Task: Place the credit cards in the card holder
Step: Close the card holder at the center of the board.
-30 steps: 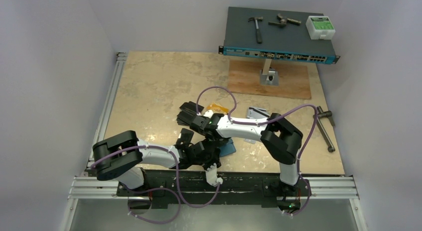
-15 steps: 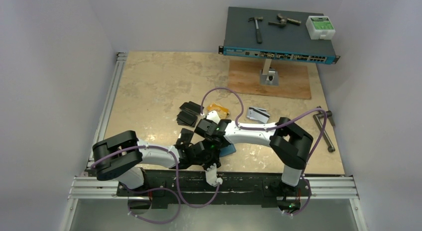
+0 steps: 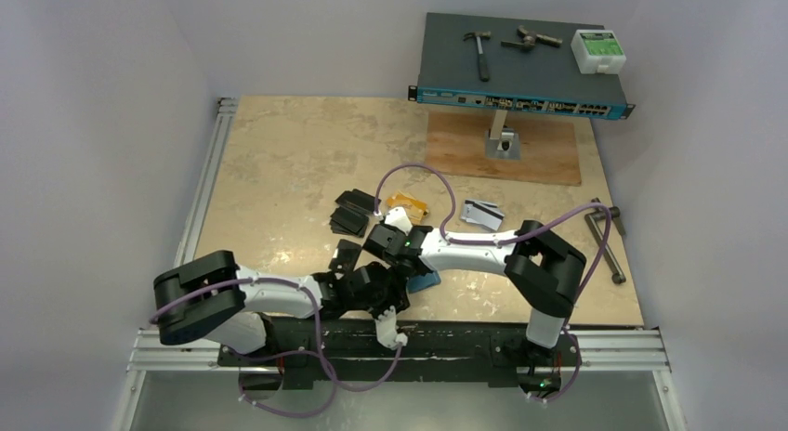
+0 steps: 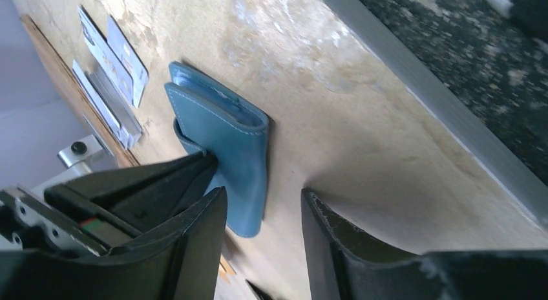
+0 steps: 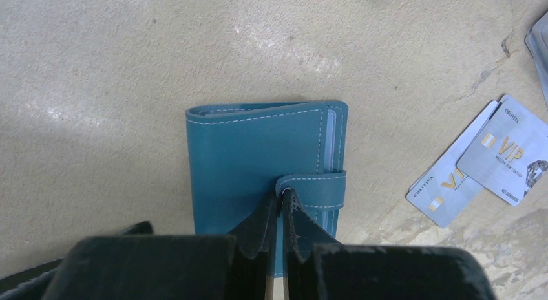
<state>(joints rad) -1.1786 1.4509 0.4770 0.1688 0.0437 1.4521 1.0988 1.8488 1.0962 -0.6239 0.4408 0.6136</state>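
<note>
The teal card holder lies folded shut on the table, its snap tab fastened. My right gripper is shut, its tips pressing on the holder at the tab's end. My left gripper stands open just beside the card holder, with the holder's edge between its fingers. From above, both grippers crowd the card holder near the table's front edge. Credit cards lie behind them: a black stack, orange ones and silver ones. Two silver cards lie right of the holder.
A blue network switch on a stand at the back carries a hammer and a white box. A wooden board lies beneath it. A metal tool rests at the table's right edge. The front rail runs close to the holder.
My right gripper moved only slightly at the card holder. My left gripper has opened and its arm has drawn back slightly to the left.
</note>
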